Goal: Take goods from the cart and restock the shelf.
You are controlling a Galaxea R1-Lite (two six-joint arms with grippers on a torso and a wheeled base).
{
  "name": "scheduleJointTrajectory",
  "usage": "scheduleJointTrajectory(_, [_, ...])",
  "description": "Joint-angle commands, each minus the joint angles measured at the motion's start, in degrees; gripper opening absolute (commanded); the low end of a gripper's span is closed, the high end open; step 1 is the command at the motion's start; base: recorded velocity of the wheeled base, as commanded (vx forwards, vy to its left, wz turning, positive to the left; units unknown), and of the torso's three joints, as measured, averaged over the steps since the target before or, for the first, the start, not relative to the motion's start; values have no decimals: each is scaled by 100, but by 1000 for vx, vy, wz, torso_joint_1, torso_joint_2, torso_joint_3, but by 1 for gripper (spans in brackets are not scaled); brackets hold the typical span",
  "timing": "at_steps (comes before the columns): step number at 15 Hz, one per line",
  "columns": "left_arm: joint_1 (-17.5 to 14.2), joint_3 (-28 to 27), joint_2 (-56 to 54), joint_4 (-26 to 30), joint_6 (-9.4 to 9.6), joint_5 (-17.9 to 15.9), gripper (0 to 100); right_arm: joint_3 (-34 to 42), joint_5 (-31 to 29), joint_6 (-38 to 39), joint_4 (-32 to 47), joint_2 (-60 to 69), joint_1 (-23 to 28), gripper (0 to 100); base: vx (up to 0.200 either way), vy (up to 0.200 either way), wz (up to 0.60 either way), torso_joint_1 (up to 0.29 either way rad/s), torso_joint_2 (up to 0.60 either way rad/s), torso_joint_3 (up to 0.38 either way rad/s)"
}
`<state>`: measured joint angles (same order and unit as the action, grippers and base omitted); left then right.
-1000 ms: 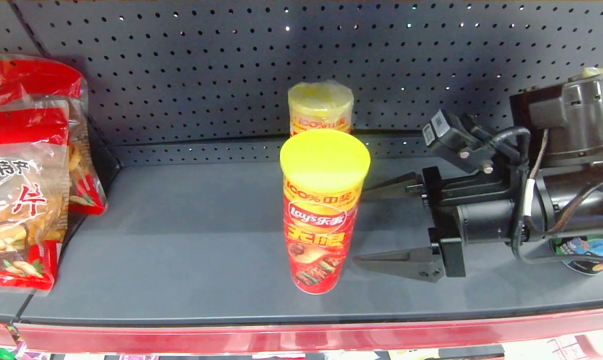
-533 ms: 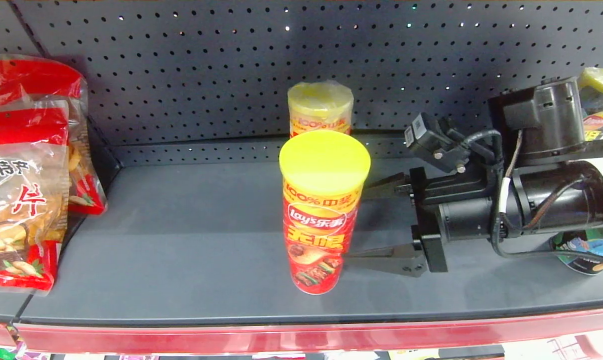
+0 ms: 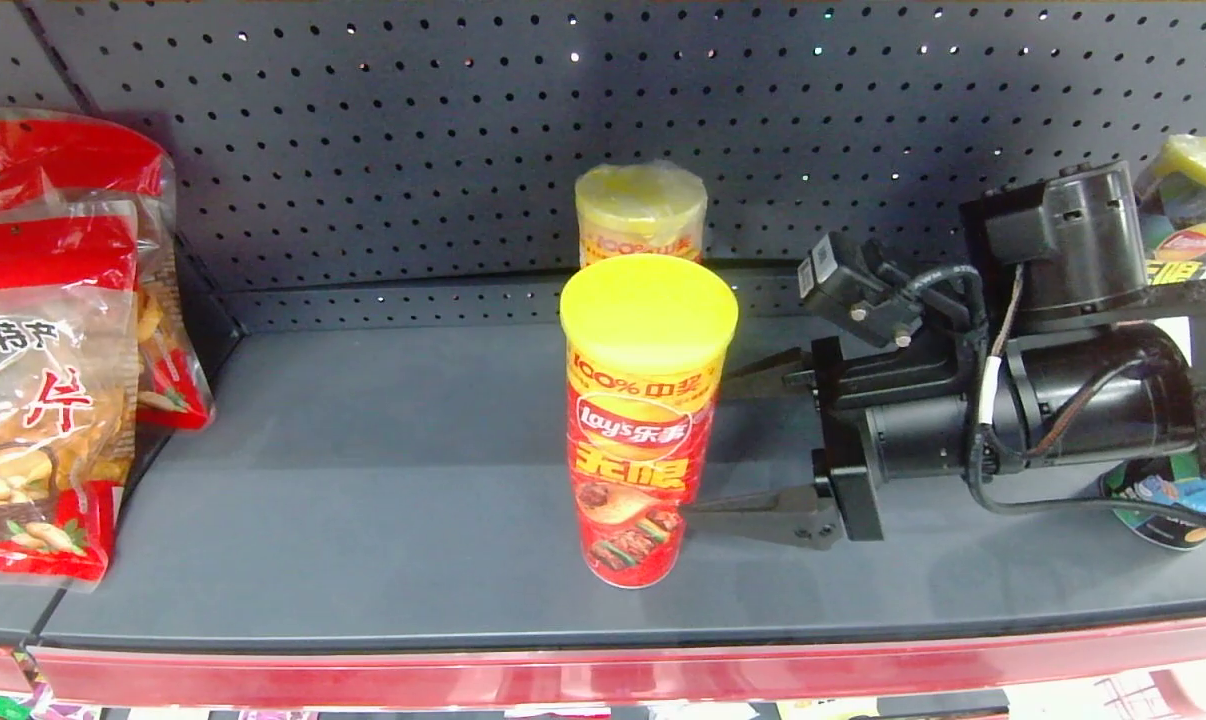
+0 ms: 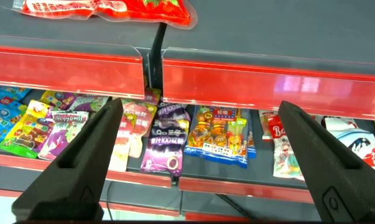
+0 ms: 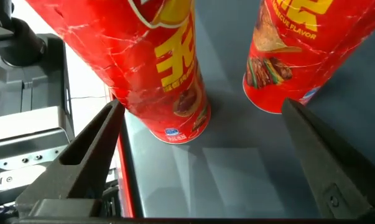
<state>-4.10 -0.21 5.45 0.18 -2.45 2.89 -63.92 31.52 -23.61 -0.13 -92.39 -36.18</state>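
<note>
1. Right pincer (image 3: 711,443): spread wide, gripping nothing. The nearer finger (image 3: 763,512) lies low, its tip right at the side of the front can (image 3: 643,430); I cannot tell whether they touch. The farther finger (image 3: 768,365) runs in behind the can's right edge
2. Right arm: comes in level from the right of the front can, wrist horizontal just above the shelf (image 3: 363,480), pincer pointing at the can
3. Front can: red tube with yellow lid, upright on the shelf, close to the red front lip
4. Rear can (image 3: 641,215): directly behind the front can, upright against the pegboard back, top wrapped in clear film
5. Right wrist view: both can bases stand apart on the shelf, ahead of the spread fingers
6. Left pincer (image 4: 196,155): spread wide, empty, facing lower shelves of snack packets (image 4: 168,140) under a red rail (image 4: 249,84)
7. Chip bags (image 3: 43,350): well left of the front can, leaning at the shelf end
8. Far right of the front can, behind the arm: another yellow-topped can (image 3: 1188,205)
</note>
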Motion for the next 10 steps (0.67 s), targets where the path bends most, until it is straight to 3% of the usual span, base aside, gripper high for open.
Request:
scheduleJointTrajectory(1, [-3,3,9,-1,-1,1,100,2,3,-12,-4,-16,23,100,0,0,0,0,0,0])
scheduleJointTrajectory(10, [-3,3,9,-1,-1,1,100,28,20,-47,-4,2,103,100,0,0,0,0,0,0])
